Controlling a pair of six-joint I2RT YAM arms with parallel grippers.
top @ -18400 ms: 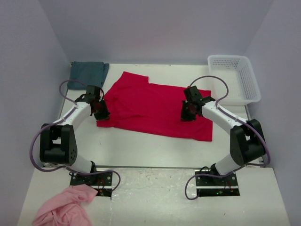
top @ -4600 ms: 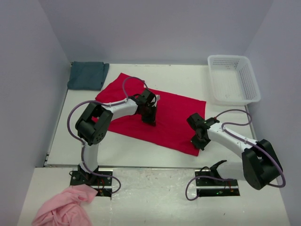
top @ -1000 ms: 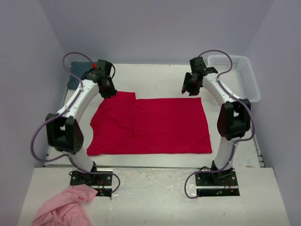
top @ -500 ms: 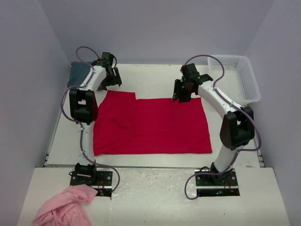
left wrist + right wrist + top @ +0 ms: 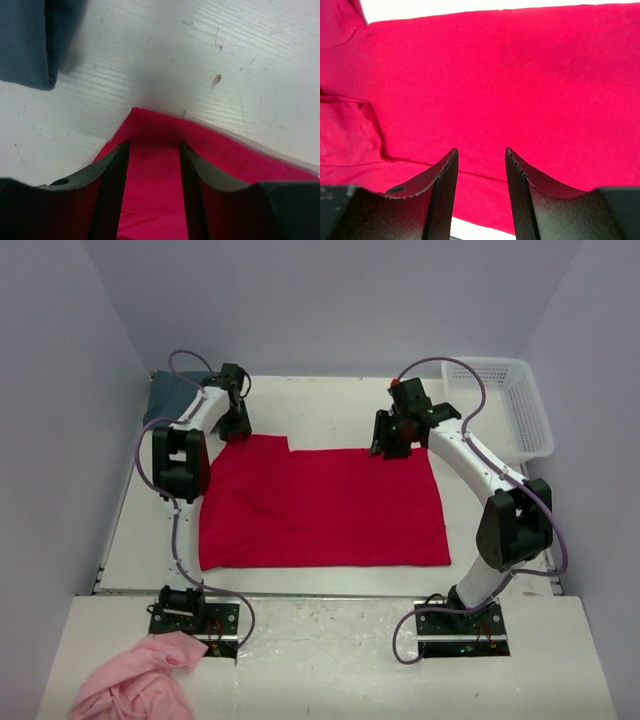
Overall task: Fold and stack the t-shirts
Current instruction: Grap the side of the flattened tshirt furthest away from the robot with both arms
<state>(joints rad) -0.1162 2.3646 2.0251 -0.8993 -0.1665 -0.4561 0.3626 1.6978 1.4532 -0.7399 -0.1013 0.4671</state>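
Viewing from the top external camera, the red t-shirt lies spread flat across the middle of the bench. The teal t-shirt lies at the far left corner. Both arms reach to the red shirt's far edge: the left at its far left corner, the right a little inboard of its far right corner. Risk: if only one side is caught, a lift would drag the cloth askew and spoil the fold line.

Left wrist view: the left fingers stand apart, gripping nothing, and straddle the red cloth just inside its corner. The teal fabric lies near, not touching. Risk: the cloth sits so flat between the fingers that a shallow pinch would probably slip out.

Right wrist view: the right fingers stand apart, gripping nothing, over flat red fabric just inside one edge. Risk: closing on flat cloth may gather nothing, or gather unevenly.

Markings: no brand, label or writing is legible in any view.
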